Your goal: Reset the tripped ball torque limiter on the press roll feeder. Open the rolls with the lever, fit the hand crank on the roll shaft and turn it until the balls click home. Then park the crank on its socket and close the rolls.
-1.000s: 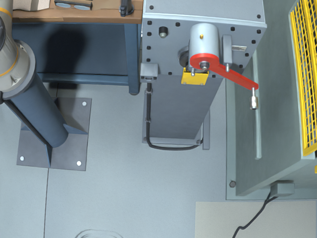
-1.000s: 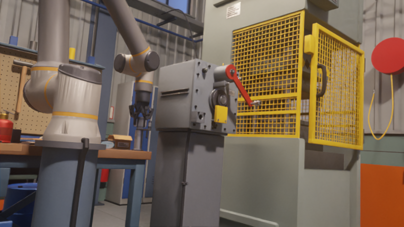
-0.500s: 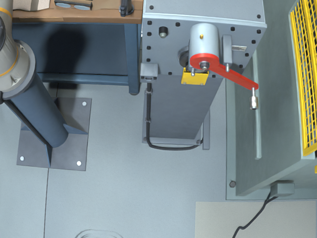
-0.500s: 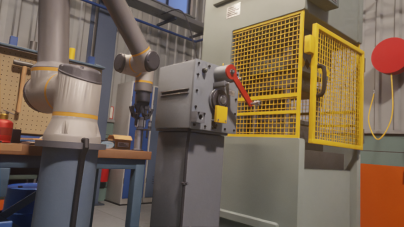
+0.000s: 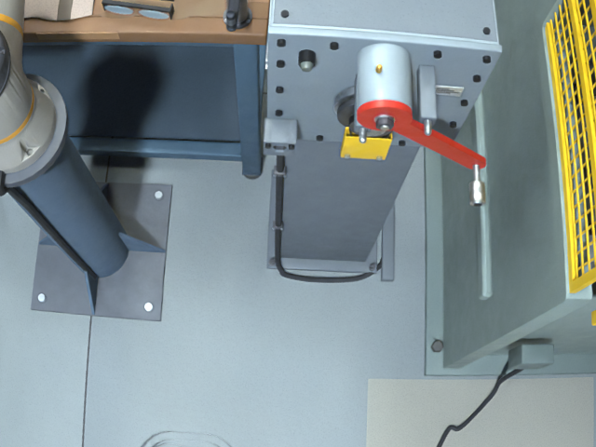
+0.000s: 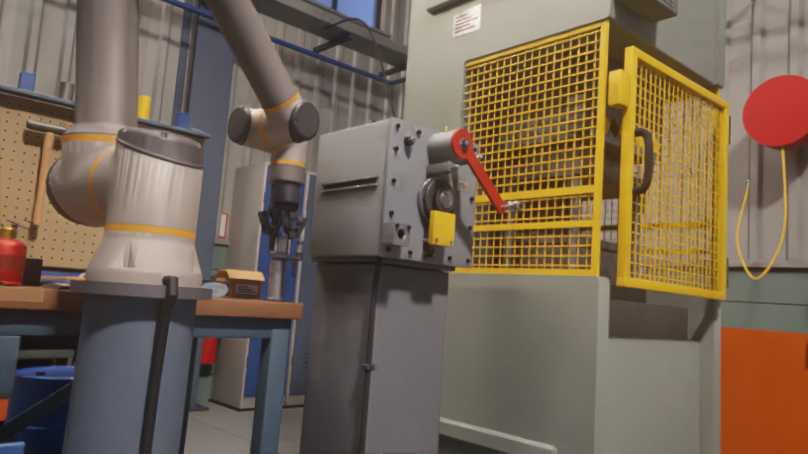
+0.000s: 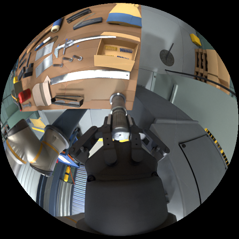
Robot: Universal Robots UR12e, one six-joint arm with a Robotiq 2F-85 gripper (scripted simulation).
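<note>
At the near right corner of the workbench, beside the feeder, the hand crank [image 7: 119, 116] stands upright on its socket [image 6: 275, 282]. My gripper [image 7: 120, 130] is above the bench edge, and its fingers are closed on the crank's knurled steel handle. On the feeder's [image 6: 389, 192] side face the red roll lever [image 5: 423, 139] slopes down to the right from its hub, ending in a small steel knob [image 5: 476, 191]. The roll shaft end [image 6: 443, 199] sits below the hub, above a yellow block [image 5: 366, 146].
An open cardboard box [image 7: 116, 52] of springs lies on the workbench with metal strips, bolts and hand tools. The press with its yellow mesh guard [image 6: 593, 164] stands right of the feeder. My arm's pedestal [image 5: 72, 211] stands on the floor to the left.
</note>
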